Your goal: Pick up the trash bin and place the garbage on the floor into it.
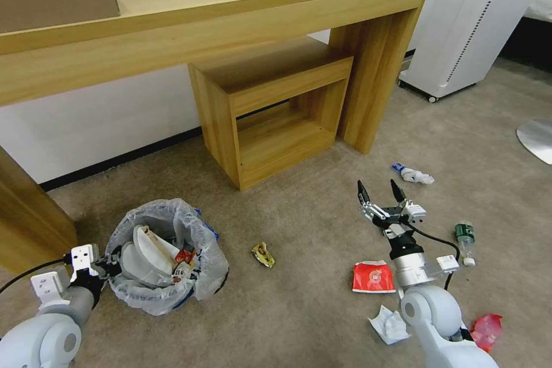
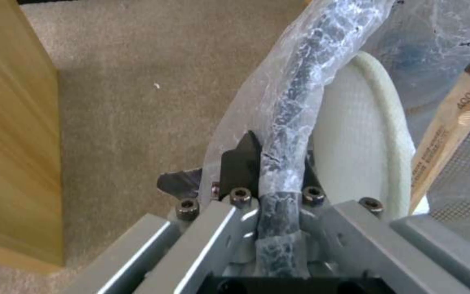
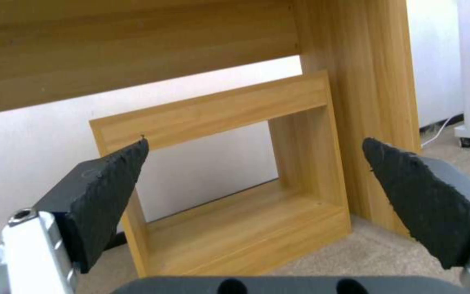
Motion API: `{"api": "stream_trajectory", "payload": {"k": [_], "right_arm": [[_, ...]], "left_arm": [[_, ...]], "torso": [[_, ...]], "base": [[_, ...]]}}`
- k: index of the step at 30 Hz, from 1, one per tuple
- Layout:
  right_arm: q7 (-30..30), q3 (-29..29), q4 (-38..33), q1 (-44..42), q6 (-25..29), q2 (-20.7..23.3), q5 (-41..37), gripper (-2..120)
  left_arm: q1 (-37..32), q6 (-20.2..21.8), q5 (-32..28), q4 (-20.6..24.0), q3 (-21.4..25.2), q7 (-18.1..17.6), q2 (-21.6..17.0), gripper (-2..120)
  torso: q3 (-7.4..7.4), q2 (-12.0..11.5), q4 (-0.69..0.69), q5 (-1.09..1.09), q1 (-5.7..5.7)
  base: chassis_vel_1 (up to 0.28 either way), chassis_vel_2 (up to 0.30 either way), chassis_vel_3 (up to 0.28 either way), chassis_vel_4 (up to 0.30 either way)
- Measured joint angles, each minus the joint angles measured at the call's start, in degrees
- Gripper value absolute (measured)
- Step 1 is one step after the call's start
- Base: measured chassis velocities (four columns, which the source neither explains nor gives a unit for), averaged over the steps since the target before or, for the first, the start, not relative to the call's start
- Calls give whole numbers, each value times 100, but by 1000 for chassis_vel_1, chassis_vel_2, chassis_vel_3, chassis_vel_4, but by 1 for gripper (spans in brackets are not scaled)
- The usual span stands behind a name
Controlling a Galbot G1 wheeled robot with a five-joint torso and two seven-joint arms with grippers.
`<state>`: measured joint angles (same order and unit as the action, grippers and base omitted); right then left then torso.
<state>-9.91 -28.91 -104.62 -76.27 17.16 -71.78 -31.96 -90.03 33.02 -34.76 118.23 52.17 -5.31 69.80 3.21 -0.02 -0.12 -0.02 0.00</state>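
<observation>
Plastic-lined trash bin (image 1: pixel 167 259) rim clamped by left hand (image 2: pixel 276 163); right hand (image 1: pixel 380 191) raised, fingers spread.

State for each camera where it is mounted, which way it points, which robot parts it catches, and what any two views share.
Head view: on the head, facing forward and down at carpet, trash bin and litter; both arms, left gripper and right gripper show.
Left wrist view: on the left wrist, along its fingers, shut on the bin's bagged rim.
Right wrist view: on the right wrist, between open fingers toward the small wooden shelf.
Shared: head and right wrist views both show that shelf.
</observation>
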Motion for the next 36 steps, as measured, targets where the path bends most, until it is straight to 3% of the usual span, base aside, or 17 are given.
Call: {"api": "stream_trajectory", "payload": {"k": [6,12,15,16,19,20,23,30,32,34,36], "right_arm": [[81,101,29,43,-18,48,-10,100],[531,514,27,276,-436,268,-448,100],[1221,1087,71,752,-1167,561,-1147,100],[1221,1087,71,752,-1167,561,-1147,100],[1859,1550,147,1139,-2054,782,-1715,100],[1859,1550,147,1139,-2054,782,-1715,100],[2501,1993,271,1484,-2834,929,-2323,100],[3254,2424,393,1844,-3795,961,-2947,100],[3999,3118,781,2302,-4711,847,-3465,100],[4038,3186,834,2351,-4794,831,-3493,100],[4213,3649,1220,2657,-5131,682,-3554,100]], "left_arm": [[-1,-12,11,-14,-1,4,12,0],[-4,-14,26,-16,-1,5,25,0],[-3,-14,44,-16,1,1,50,0],[-3,-14,44,-16,1,1,50,0],[89,-12,62,-95,-61,-21,42,0],[89,-12,62,-95,-61,-21,42,0],[231,7,61,-241,-170,-38,-21,0],[299,16,74,-332,-208,-46,-47,0],[348,22,84,-389,-222,-52,-31,0],[352,22,86,-395,-222,-56,-26,0],[365,23,91,-422,-223,-58,-3,0]], "torso": [[1,0,-1,0,0],[1,0,-1,0,0],[1,0,0,0,0],[1,0,0,0,0],[1,0,3,1,0],[1,0,3,1,0],[0,0,-3,-1,0],[0,-1,0,-1,0],[0,0,0,2,0],[0,0,0,1,0],[0,0,0,1,0]], "base": [[-40,45,38,-45],[0,0,0,0],[0,0,0,0],[0,0,0,0],[0,0,0,0],[0,0,0,0],[0,0,0,0],[0,0,0,0],[0,0,0,0],[0,0,0,0],[0,0,0,0]]}}
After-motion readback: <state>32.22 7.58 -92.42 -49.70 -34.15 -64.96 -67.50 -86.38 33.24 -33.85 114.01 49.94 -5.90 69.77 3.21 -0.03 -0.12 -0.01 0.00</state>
